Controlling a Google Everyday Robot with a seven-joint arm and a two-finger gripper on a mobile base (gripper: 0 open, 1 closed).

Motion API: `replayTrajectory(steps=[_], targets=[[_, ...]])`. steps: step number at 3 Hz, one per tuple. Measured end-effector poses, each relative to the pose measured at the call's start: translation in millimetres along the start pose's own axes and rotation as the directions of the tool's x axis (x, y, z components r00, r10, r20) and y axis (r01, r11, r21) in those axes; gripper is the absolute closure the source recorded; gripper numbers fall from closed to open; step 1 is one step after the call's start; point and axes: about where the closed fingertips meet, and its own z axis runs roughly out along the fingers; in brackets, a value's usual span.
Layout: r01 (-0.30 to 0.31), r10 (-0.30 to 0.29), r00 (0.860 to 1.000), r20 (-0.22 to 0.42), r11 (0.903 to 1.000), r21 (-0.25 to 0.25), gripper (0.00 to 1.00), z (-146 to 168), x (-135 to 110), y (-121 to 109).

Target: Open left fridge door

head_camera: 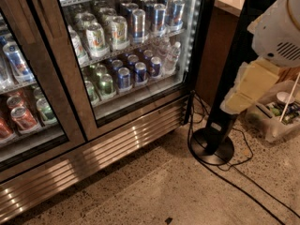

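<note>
We are only approaching: our gripper (243, 90) hangs by the black stand (220, 146), well apart from the left fridge door (21, 97) at the fridge's left edge; open or closed, we cannot tell. Next, reach across past the right door (136, 46). Two doors, one gripper

Left fridge door (21, 97) fills the left of the frame, its twin door (133, 50) just right of it, cans (124, 76) on shelves behind both. A grille (117, 144) runs beneath. Right of the fridge, a stand (227, 74), cables (234, 172) around its base. The gripper (239, 100) hangs mid-right, before the stand, a bin (276, 121) at lower right
</note>
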Motion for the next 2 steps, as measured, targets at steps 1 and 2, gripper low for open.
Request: replayTrajectory(steps=[1,2], targets=[[-0.021,0.021,1.000,0.021,0.9993,0.031,0.00,-3.3,-6.2,-6.9],[-0.018,0.018,1.000,0.019,0.9994,0.030,0.00,-4.1,-6.2,-6.1]])
